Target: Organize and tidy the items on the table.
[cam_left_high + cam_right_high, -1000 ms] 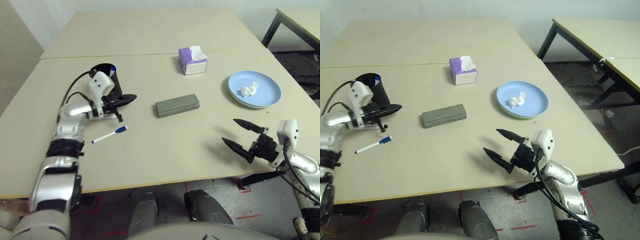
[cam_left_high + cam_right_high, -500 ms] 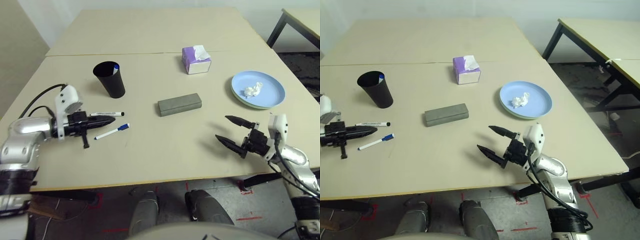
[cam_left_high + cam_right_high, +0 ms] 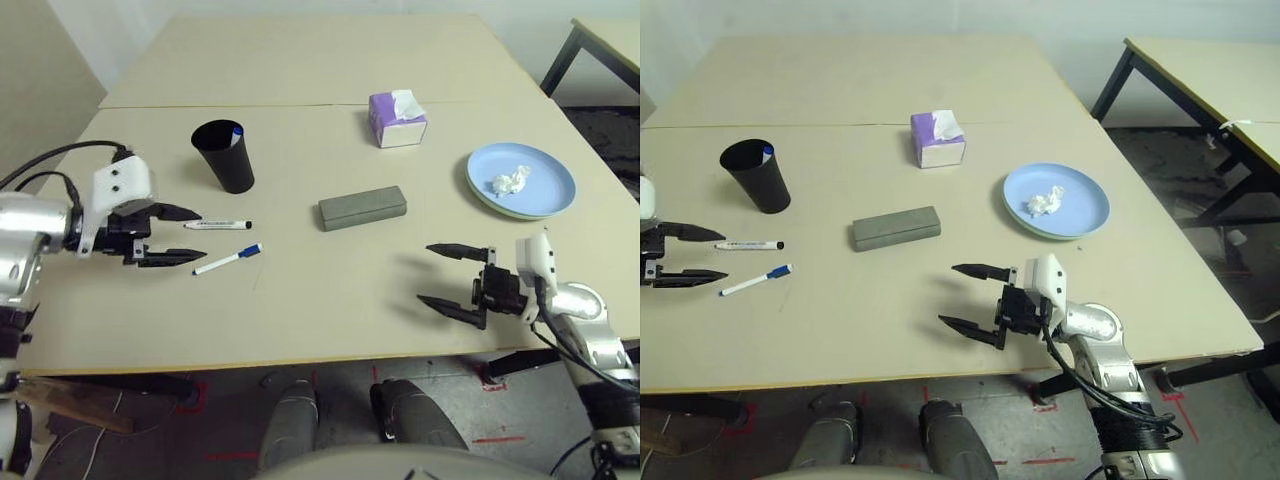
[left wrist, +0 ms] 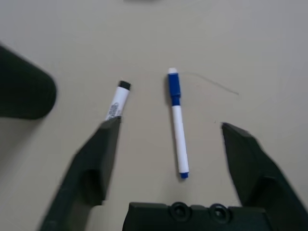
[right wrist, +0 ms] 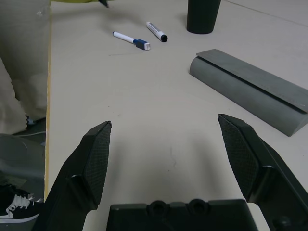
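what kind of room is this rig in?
Probably a lab or test room, not a home. The big beige table stands on a bare floor with red tape marks, a second black-legged table sits beside it, and the walls are plain white.

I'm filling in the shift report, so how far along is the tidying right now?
Done: the crumpled tissue sits on the blue plate, and the grey case lies shut. In hand: nothing; the left gripper and right gripper are both open and empty. Left: the black-capped marker and blue-capped marker lie loose on the table beside the black cup.
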`<state>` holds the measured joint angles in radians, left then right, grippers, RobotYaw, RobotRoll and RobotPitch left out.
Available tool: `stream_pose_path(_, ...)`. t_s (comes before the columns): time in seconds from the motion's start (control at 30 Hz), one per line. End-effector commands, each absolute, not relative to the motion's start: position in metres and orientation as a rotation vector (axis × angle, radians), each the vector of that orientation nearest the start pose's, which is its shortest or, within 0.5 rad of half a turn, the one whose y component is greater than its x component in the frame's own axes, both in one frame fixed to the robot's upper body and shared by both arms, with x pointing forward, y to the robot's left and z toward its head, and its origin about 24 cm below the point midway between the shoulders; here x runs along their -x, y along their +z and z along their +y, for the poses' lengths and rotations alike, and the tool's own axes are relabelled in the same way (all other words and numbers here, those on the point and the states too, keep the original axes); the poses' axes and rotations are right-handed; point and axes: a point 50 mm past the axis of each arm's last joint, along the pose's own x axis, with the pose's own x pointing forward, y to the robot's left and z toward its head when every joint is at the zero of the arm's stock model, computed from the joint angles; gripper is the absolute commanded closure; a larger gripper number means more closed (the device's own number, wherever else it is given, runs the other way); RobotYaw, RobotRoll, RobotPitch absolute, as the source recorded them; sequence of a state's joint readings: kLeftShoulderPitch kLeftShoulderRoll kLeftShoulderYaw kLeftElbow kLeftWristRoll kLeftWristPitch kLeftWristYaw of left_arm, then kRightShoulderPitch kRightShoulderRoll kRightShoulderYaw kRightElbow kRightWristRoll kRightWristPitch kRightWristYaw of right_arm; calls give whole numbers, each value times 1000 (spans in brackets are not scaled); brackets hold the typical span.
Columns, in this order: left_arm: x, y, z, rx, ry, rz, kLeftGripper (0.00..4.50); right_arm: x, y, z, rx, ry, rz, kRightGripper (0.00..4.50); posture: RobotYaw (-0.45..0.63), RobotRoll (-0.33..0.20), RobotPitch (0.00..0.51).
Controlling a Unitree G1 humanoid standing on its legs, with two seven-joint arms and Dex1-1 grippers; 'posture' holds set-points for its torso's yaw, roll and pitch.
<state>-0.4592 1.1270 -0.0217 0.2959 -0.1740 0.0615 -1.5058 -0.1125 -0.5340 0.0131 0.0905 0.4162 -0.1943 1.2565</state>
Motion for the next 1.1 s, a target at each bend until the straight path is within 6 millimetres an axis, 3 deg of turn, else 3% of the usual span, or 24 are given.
stream_pose_path(0.03,-270,183,309,-829,-1170,628,48,-235,84,-193,251,1271,-110,0,-68,0,126)
stream_pose_path(0.6,-283,138,296,-812,-1139,639,48,-229,87,-185,260,1280,-105,0,-85,0,121)
stream_pose_path(1.1,-286,128,294,-845,-1137,674,48,-227,91,-179,259,1290,-118,0,-97,0,120)
